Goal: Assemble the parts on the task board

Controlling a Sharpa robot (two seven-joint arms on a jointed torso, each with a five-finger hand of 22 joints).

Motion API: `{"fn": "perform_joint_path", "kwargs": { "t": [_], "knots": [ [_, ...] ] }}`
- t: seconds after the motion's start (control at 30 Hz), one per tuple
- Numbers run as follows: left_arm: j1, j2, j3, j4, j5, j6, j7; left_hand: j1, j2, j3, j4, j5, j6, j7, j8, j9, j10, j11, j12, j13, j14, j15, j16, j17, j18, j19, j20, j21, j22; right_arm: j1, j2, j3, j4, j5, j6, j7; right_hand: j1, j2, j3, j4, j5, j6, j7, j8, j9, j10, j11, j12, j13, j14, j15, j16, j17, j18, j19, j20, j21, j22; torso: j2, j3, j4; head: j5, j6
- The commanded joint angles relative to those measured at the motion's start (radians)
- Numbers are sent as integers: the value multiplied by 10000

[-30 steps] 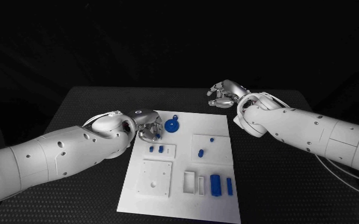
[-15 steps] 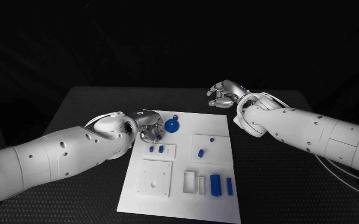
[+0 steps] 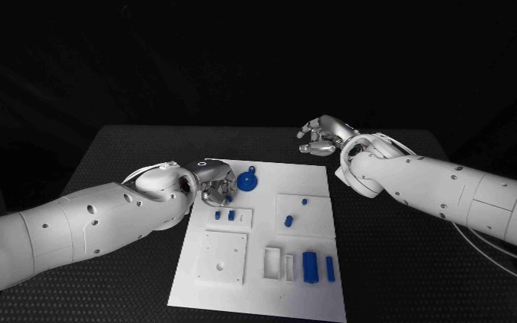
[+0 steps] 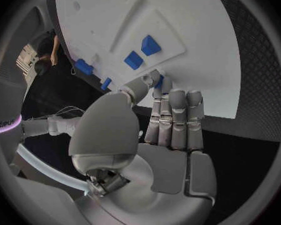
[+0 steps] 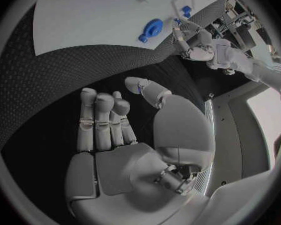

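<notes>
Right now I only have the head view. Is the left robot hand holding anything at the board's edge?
Observer: The left wrist view shows a sliver of blue between the left robot hand's thumb and fingertips. I can't tell if it's gripped.
Operator: What's beside those fingertips?
Observer: Two small blue blocks standing in a raised panel of the task board.
Operator: And the right robot hand?
Observer: In the right wrist view, the right robot hand's palm is bare over the black table. I can't identify a bluish patch at its thumb tip.
</notes>
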Motion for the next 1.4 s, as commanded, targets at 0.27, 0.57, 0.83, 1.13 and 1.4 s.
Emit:
{"fn": "perform_joint_path", "kwargs": {
  "t": [0.27,0.57,0.83,1.13,1.4],
  "knots": [
    [-21,241,-103,-147,-95,606,-195,22,96,77,-19,51,62,-11,23,5,89,-9,24,-14,-18,-58,44,6,173,79,-577,6,80,-3,25,2,11,-101,74,90,28,74,-15,-35,62,69,23,38,-14,-957,60,53,-18,-25,-53,34,-15,162,13,32,-66,15,6,-5,-8,-3,5],
    [-23,293,-258,-184,-99,802,-176,25,103,76,-29,48,69,-13,24,5,102,-11,22,-15,-17,-59,48,8,171,79,-579,6,84,-3,24,2,12,-101,79,89,26,75,-16,-35,63,68,23,39,-16,-957,60,55,-22,-25,-53,35,-16,162,14,33,-67,17,-2,0,-4,-43,-46],
    [-22,243,-264,-171,-102,702,-166,21,107,70,-42,44,79,-16,26,5,119,-14,19,-15,-9,-62,61,15,169,83,-582,10,91,-3,14,2,19,-101,75,86,25,76,-16,-36,65,68,23,40,-17,-957,60,58,-26,-25,-53,35,-17,162,16,33,-69,18,-6,-1,7,-51,-45],
    [-22,237,-265,-210,153,341,-128,70,-26,105,-116,49,-468,208,-295,-142,-28,57,-142,-80,-133,6,35,15,143,30,-555,-38,113,-3,14,2,7,-102,68,89,26,73,-17,-39,65,67,24,41,-18,-958,60,60,-29,-25,-53,36,-19,162,16,32,-70,20,-8,-3,11,-41,3],
    [-22,225,-265,-221,164,312,-146,176,-335,90,-173,7,-1451,209,-783,-381,-203,158,-313,-147,-247,101,45,27,140,-25,-476,-81,145,-3,12,2,5,-102,67,90,25,69,-18,-41,66,64,24,40,-20,-960,61,60,-32,-27,-52,35,-20,162,15,33,-72,21,-7,-5,11,-45,9]
  ]
}}
